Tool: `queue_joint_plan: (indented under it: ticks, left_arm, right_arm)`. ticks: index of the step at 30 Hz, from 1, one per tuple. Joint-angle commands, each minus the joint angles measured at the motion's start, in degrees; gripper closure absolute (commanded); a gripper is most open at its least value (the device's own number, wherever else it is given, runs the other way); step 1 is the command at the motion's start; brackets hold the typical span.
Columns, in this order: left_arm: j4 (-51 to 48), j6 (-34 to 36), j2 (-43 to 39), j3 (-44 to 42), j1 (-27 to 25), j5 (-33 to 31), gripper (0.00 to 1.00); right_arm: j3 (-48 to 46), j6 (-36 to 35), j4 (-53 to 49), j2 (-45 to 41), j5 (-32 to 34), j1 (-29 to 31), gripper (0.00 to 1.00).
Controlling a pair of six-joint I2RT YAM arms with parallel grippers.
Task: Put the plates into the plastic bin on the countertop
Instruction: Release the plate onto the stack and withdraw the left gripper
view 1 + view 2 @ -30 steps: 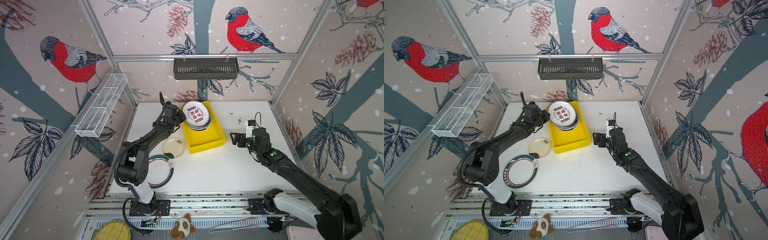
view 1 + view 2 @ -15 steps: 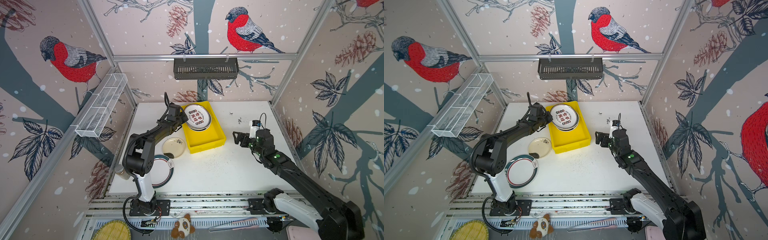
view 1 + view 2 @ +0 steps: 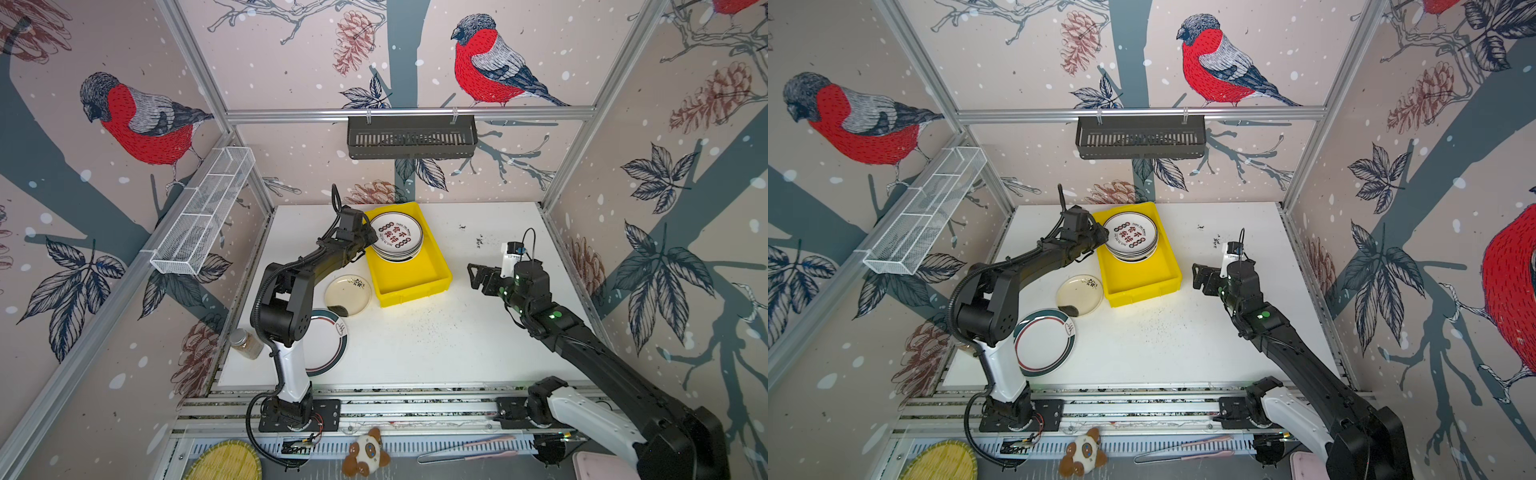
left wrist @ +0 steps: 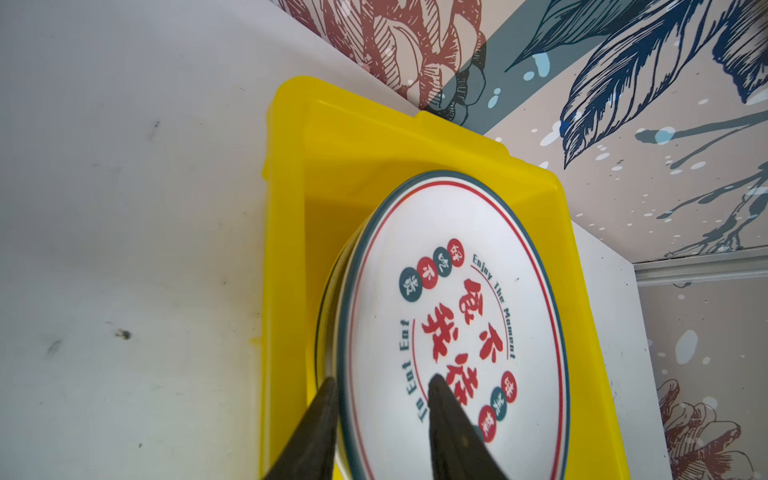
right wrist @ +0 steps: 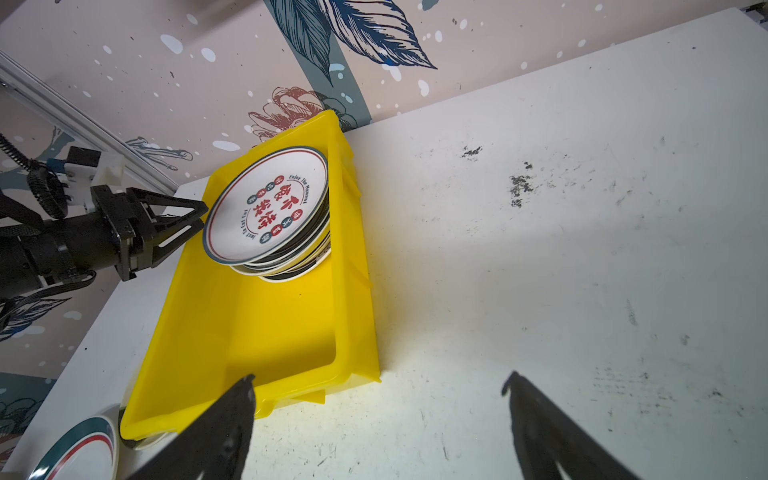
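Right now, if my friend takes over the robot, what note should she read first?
Left pincer: jaws parted astride the rim of the top lettered plate.
Right pincer: open, empty, above the countertop.
Done: a stack of plates sits in the yellow bin's far end.
Left to do: the cream floral plate and the teal-red rimmed plate, both on the countertop outside the bin.
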Motion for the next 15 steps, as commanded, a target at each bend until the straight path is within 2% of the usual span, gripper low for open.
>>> queue_joint_plan:
  ticks: [1, 6, 11, 12, 13, 15]
  left_arm:
    - [2.5, 2.2, -1.9, -0.3, -0.1, -0.7, 0.57]
    - [2.3, 3.8, -4.7, -0.6, -0.6, -1.7, 0.36]
    - [1.6, 4.7, -8.7, -2.5, -0.6, -2.8, 0.31]
    - [1.8, 4.8, -9.8, -3.3, -0.6, -3.1, 0.20]
    - [1.9, 5.1, -10.7, -4.0, -0.6, -3.3, 0.04]
    - [1.1, 6.0, -12.7, -5.4, -0.7, -3.6, 0.03]
  right_arm:
    - [-0.1, 0.4, 1.6, 0.1, -0.1, -0.1, 0.05]
    - [-0.1, 0.3, 2.6, 1.1, -1.9, -0.1, 0.05]
    - [0.3, -1.4, 4.5, 2.8, -9.0, -0.1, 0.03]
    - [0.6, -1.8, 4.6, 3.2, -10.8, 0.0, 0.03]
    - [0.8, -2.1, 4.6, 3.7, -12.0, 0.2, 0.03]
    - [0.9, -2.2, 5.0, 4.4, -13.0, 0.8, 0.03]
